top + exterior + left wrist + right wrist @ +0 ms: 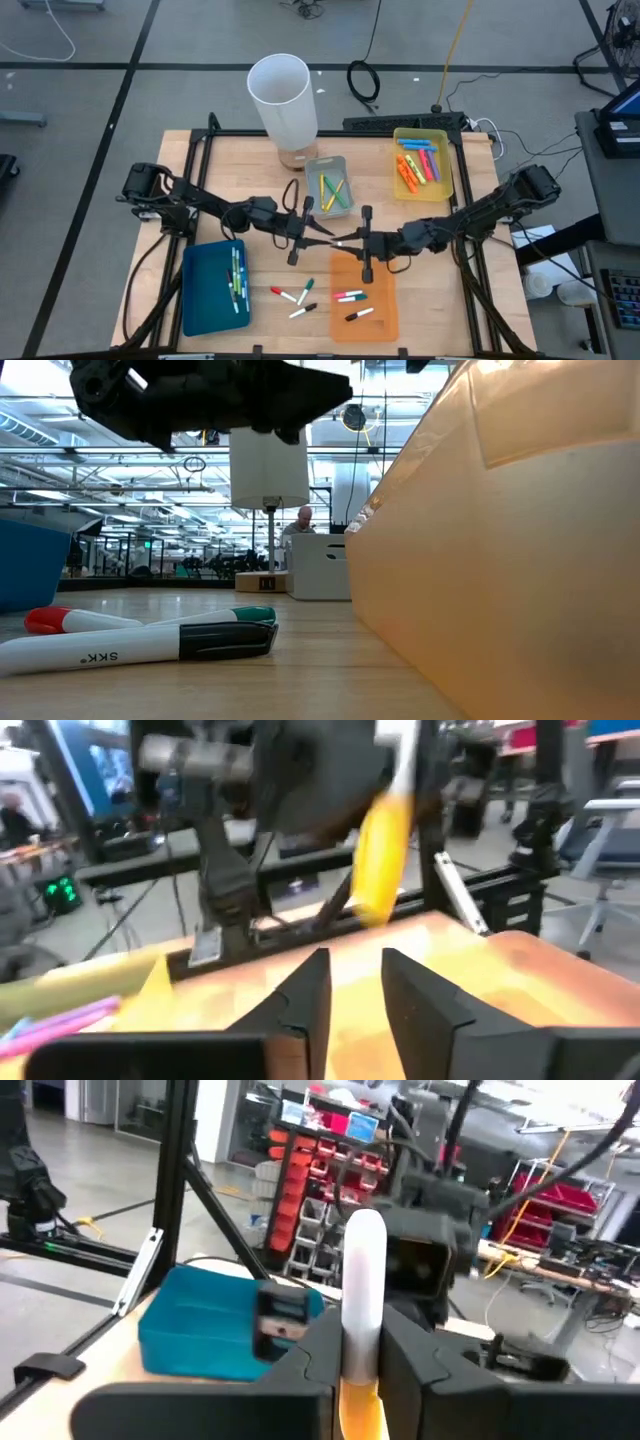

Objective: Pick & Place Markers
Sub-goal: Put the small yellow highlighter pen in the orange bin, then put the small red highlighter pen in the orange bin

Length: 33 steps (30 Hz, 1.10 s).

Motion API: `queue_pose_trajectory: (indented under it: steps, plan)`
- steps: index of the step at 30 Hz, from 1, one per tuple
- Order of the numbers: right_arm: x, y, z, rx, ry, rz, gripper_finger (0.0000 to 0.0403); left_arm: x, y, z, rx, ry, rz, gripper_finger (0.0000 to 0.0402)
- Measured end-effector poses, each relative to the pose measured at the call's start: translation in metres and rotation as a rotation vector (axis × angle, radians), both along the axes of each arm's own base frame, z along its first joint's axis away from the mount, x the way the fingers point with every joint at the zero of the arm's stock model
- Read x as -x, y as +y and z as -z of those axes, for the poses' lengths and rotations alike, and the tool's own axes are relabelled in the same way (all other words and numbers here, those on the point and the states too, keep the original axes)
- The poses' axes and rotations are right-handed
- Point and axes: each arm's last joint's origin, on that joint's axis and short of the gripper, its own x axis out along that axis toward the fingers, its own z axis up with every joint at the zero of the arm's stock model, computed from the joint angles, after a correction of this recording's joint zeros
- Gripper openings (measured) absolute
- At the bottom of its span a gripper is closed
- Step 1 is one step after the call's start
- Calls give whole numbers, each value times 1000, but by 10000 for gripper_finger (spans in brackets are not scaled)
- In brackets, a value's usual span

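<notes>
Yellow-capped white marker [362, 1295] clamped in right gripper [362, 1370] | left gripper [352, 982] parted, empty | high view: marker barely visible

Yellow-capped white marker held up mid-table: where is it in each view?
High: yellow-capped marker at table centre, between both arms.
Low: not in it.
Left wrist: straight ahead, above that arm's own jaws.
Right wrist: clamped in the right gripper, body sticking out.
Landmark: blue tray.

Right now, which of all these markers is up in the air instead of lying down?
The white marker with the yellow cap, clamped in the right tool above the orange tray. Every other marker lies on the table or in trays.
</notes>
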Motion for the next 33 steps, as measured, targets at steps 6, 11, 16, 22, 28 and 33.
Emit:
queue_pose_trajectory:
  steps: [6,11,16,22,28,33]
  plan:
    - [8,3,1,-70,80,20,28,3,-18,0,-29,7,-159,158]
    - [24,17,2,-259,298,-155,28,15,-30,-9,-111,111,-371,224]
    - [37,48,8,-308,405,-220,28,41,-31,-27,27,249,-516,260]
    - [46,61,19,-361,521,-217,28,61,-37,-39,232,327,-466,263]
    - [54,67,26,-404,543,-230,105,62,-52,-33,254,388,-328,251]
    - [59,70,33,-424,572,-237,160,58,-58,-25,294,420,-303,249]
